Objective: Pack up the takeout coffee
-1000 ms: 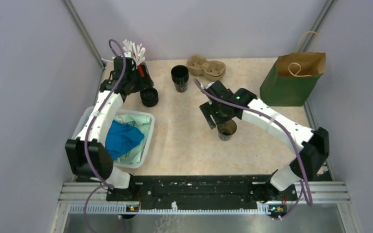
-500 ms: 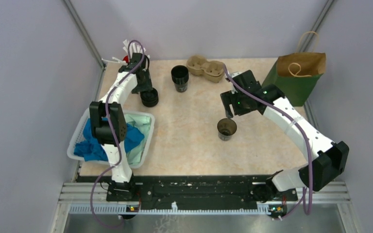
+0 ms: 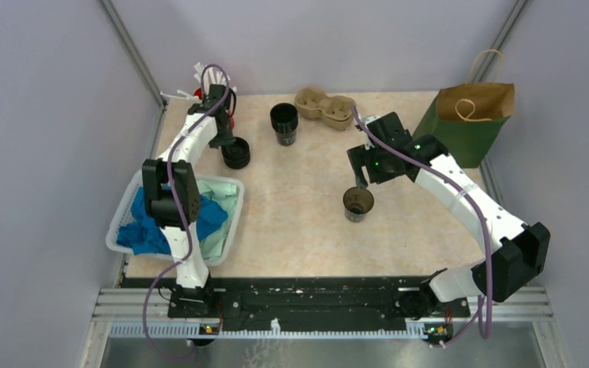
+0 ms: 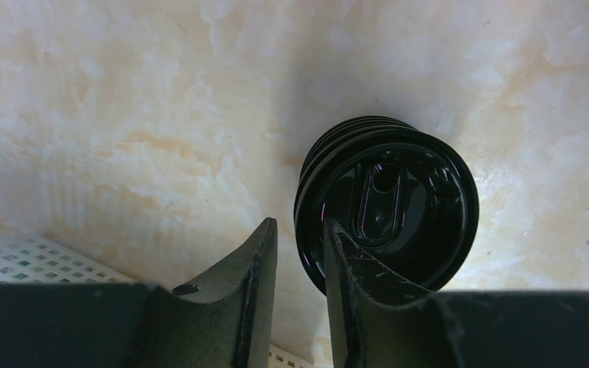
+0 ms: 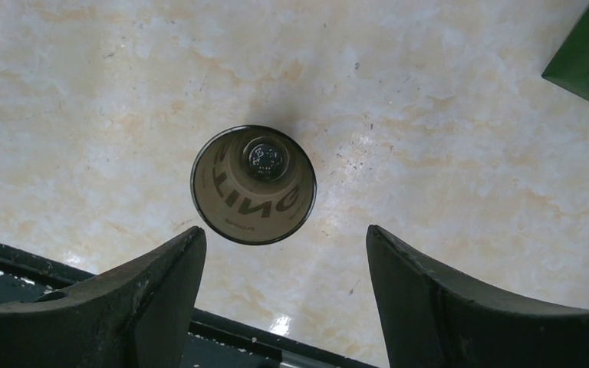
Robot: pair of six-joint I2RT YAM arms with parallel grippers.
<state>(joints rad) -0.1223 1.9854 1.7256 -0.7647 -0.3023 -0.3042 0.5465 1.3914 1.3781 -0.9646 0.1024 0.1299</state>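
Takeout coffee cup (image 3: 358, 204) stands upright and without a lid a little right of centre in the top view, on the marble-look table (image 3: 291, 222). The stack of black lids (image 4: 387, 203) is in the upper left, well apart from it. I judge the step in hand to be fetching a lid.

The left gripper (image 4: 297, 226) has its fingers close together astride the rim of the top lid, one inside and one outside. I cannot tell if they already pinch it. The right gripper (image 5: 284, 234) is spread wide and holds nothing, and the cup lies just beyond its fingertips.

The next move calls for lifting only one lid off the stack, carrying it across and pressing it level on the cup, perhaps with the right gripper steadying the cup.

Only the top view shows the whole green paper bag (image 3: 460, 130) at the right and the pulp tray (image 3: 324, 106) at the top centre. Only the left wrist view shows how the fingers sit on the rim. Only the right wrist view shows the cup's pale inside with lettering and a small round thing at the bottom.
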